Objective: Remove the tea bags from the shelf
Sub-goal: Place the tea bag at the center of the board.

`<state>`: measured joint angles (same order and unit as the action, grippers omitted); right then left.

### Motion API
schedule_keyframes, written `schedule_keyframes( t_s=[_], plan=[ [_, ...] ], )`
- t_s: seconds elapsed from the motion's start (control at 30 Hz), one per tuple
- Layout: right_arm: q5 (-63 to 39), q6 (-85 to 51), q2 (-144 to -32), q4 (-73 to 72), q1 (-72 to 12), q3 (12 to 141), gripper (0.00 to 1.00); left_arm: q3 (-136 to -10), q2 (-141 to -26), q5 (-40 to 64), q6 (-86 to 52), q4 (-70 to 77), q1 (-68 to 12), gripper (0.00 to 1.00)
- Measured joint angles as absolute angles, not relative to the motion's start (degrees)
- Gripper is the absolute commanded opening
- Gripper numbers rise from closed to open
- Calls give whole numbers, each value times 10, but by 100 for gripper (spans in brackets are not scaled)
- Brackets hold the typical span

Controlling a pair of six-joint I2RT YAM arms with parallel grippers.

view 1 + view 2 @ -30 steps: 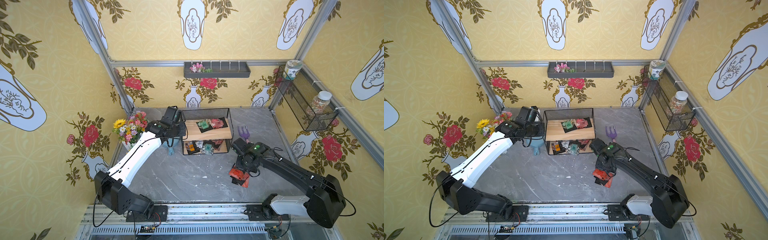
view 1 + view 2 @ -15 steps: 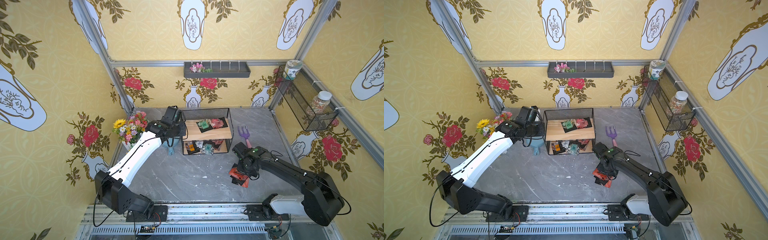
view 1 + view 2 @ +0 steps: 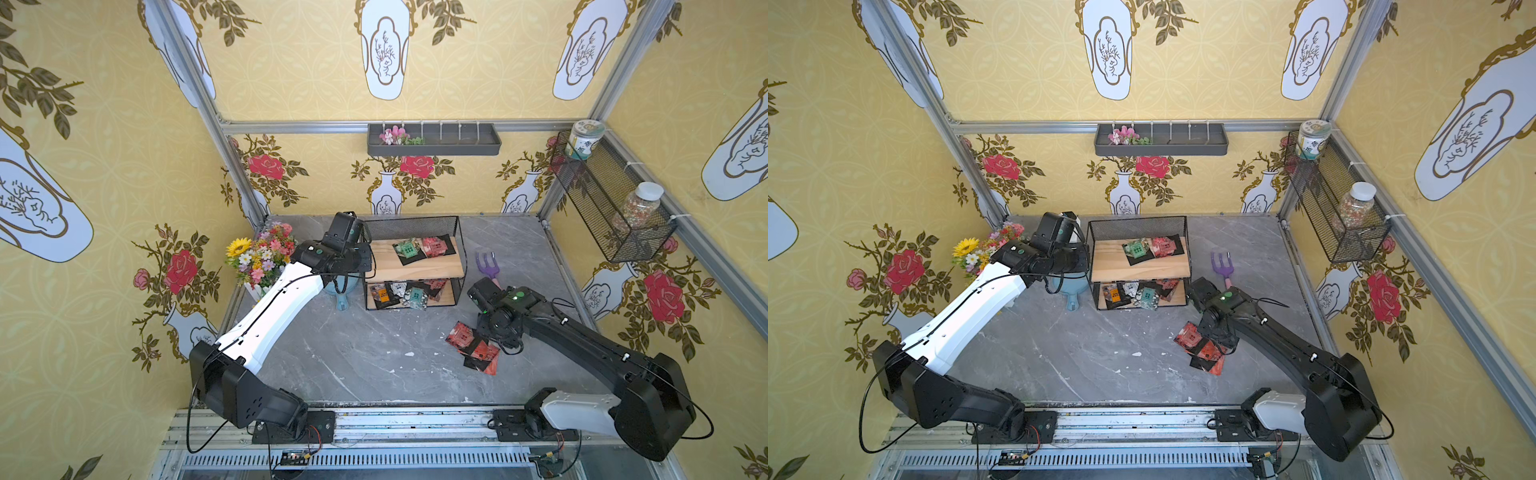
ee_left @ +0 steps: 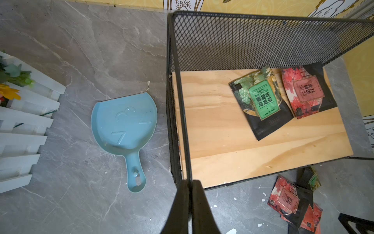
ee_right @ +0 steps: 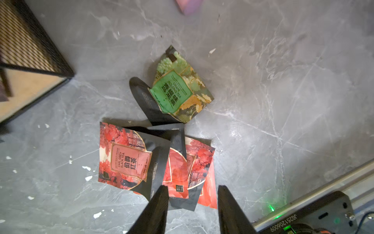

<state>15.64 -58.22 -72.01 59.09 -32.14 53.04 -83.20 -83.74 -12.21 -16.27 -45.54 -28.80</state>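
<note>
While a few flat square foil tea bags point(image 5: 125, 160) lie on the grey marbled table point(image 3: 353, 357) just under the parted, empty right tool point(image 5: 193, 189), more are left: two on the upper wooden board of the two-tier black wire shelf point(image 3: 415, 272), several on the lower. The left tool point(image 4: 190, 182) is clamped on its corner wire.
</note>
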Motion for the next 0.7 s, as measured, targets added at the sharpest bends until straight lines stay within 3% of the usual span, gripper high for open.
schedule_keyframes(
  t_s=[0.3, 0.47, 0.7],
  plan=[
    [274, -521, -794, 645, -457, 773, 78, -833, -838, -122, -163, -456, -288, 0],
    [296, -440, -886, 642, -469, 924, 87, -833, -838, -122, -163, -456, -288, 0],
    [241, -339, -1021, 631, -437, 1091, 94, -833, -838, -122, -163, -456, -288, 0]
  ],
)
